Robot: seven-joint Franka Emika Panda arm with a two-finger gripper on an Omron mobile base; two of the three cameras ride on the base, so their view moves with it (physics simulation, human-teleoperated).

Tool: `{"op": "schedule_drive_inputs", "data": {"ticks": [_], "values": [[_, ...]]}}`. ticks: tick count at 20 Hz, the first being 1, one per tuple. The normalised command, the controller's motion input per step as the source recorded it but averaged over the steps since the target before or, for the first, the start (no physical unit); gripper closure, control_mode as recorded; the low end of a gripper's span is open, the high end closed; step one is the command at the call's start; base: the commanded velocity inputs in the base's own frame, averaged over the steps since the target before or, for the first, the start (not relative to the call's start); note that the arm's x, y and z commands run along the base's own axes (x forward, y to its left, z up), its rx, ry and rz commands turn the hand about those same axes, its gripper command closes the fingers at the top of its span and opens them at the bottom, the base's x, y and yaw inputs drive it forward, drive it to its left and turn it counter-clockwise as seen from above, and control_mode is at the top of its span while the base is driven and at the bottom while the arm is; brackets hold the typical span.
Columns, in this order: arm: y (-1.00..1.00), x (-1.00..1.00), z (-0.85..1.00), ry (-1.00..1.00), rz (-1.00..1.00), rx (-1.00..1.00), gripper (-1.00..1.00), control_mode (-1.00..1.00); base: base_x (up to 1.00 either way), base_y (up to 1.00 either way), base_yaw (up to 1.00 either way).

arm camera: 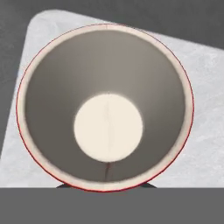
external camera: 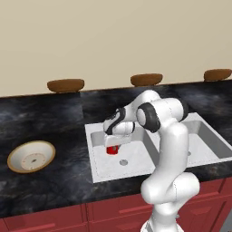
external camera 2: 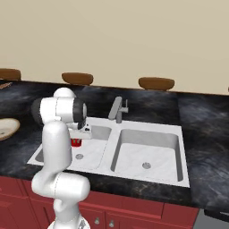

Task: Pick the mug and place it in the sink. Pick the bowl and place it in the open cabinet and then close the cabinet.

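My gripper (external camera: 112, 146) is clamped on the small bright red mug (external camera: 112, 149), holding it upright inside the left basin of the white-grey double sink (external camera: 136, 166), just above the floor. It only needs releasing. At nine o'clock, the wide cream bowl with the tan rim (external camera: 31, 156) waits on the black marbled counter (external camera: 54, 122); cabinet work remains.

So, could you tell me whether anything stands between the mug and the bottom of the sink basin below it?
Nothing visible does. The gripper is shut on the mug, which hangs upright over the sink's left basin. The basin floor beneath it shows only its drain, off to one side. The faucet stands behind, clear of the way down.
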Motion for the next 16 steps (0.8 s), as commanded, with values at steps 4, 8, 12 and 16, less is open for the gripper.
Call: {"op": "schedule_drive_inputs", "data": {"ticks": [4,8,12,16], "values": [[0.07,0.47,-0.53,-0.03,0.02,0.03,1.0,-1.0,0.0,0.0,0.0],[0.01,0.22,-0.62,-0.02,0.04,0.01,1.0,-1.0,0.0,0.0,0.0],[0.0,-0.17,-0.9,-0.02,0.09,0.0,1.0,-1.0,0.0,0.0,0.0],[0.02,-0.53,-1.0,-0.1,0.12,0.0,1.0,-1.0,0.0,0.0,0.0]]}}
